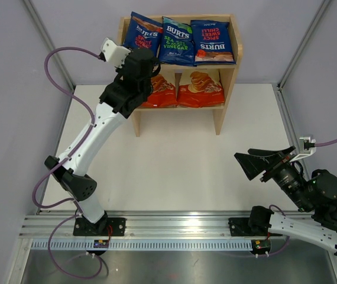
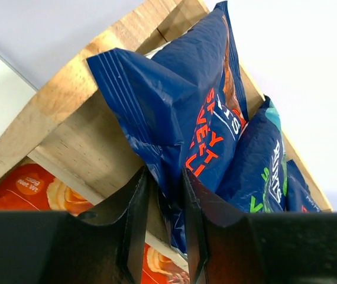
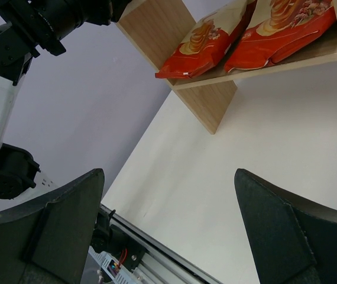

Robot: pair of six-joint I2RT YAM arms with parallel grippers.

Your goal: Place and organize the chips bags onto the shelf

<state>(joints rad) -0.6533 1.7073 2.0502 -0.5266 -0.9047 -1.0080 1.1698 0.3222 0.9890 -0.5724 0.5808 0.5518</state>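
Top view: shelf (image 1: 230,59) at far end of bench (image 1: 174,171). Top tier: left blue bag (image 1: 142,31), middle blue bag (image 1: 177,40), right blue bag (image 1: 213,41). Lower tier: two orange bags (image 1: 201,89). Left arm (image 1: 97,130) reaches to shelf; wrist hides grip from you. Right claw (image 1: 257,164) wide apart, empty.

Left wrist view: only here you see left claw (image 2: 164,174) clamped on left blue bag's bottom edge.

Right wrist view: orange bags side by side.

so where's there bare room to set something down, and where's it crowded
Free: the white table in front of the shelf, between the left arm and the right hand. Crowded: the top tier, filled by three blue bags, with the left hand pinching the leftmost blue bag; the lower tier holds two orange bags side by side.
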